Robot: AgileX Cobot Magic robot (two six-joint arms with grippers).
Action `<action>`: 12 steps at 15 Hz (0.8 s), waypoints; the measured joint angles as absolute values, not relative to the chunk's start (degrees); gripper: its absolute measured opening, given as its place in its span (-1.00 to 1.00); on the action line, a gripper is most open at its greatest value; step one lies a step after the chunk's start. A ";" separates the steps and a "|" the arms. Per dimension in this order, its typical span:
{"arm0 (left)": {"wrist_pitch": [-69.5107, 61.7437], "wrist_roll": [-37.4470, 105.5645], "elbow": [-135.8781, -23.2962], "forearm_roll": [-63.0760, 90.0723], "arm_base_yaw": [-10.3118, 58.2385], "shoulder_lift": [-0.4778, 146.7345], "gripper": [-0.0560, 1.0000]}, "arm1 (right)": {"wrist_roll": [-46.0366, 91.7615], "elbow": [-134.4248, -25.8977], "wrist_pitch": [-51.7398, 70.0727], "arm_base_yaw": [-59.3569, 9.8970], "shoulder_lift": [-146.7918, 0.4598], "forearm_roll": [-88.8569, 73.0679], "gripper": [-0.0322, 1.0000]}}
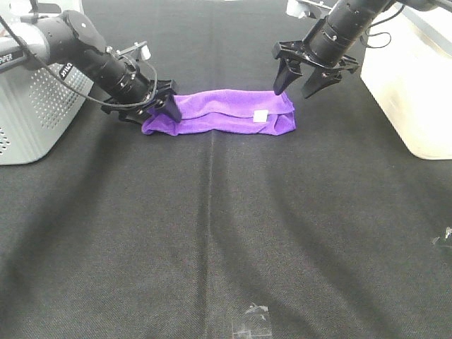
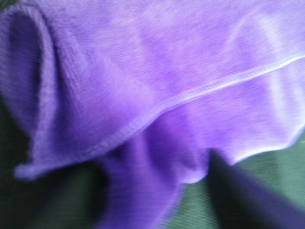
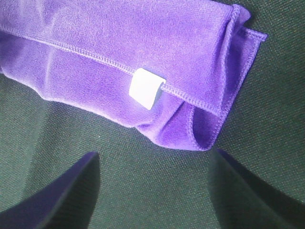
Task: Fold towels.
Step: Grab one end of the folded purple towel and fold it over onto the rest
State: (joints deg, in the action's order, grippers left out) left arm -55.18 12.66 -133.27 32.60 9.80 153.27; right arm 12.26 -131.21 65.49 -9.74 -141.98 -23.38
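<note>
A purple towel (image 1: 226, 111) lies folded into a long strip on the black cloth at the back middle, with a white label (image 1: 260, 116) near its right end. My left gripper (image 1: 154, 111) is low at the towel's left end, fingers apart, with bunched cloth (image 2: 143, 95) between them; one finger (image 2: 243, 195) shows dark in the left wrist view. My right gripper (image 1: 295, 86) hovers open and empty just above the towel's right end. The right wrist view shows the folded end (image 3: 143, 71), the label (image 3: 145, 88) and its spread fingers (image 3: 71, 191).
A grey perforated box (image 1: 32, 106) stands at the left edge behind the left arm. A cream bin (image 1: 417, 78) stands at the right. Bits of clear tape (image 1: 251, 318) lie on the black cloth (image 1: 212, 233) near the front.
</note>
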 joint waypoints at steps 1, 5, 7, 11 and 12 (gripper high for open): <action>-55.18 12.66 -133.27 31.34 9.80 153.32 -0.11 | 12.26 -131.21 65.60 -9.74 -141.98 -23.66 0.32; -55.92 14.44 -133.84 27.96 9.80 153.55 -0.85 | 12.26 -131.21 67.61 -9.74 -141.98 -23.66 0.32; -60.22 14.32 -138.20 21.94 9.80 153.95 -0.85 | 12.26 -131.21 69.04 -9.74 -141.92 -23.66 0.32; -68.87 13.12 -149.83 12.32 9.80 154.01 -0.85 | 12.26 -131.21 69.50 -9.74 -139.00 -23.66 0.32; -68.87 13.12 -149.83 12.32 9.80 154.01 -0.85 | 12.26 -131.21 69.50 -9.74 -139.00 -23.66 0.32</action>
State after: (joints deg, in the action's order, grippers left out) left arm -68.87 13.12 -149.83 12.32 9.80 154.01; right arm 12.26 -131.21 69.50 -9.74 -139.00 -23.66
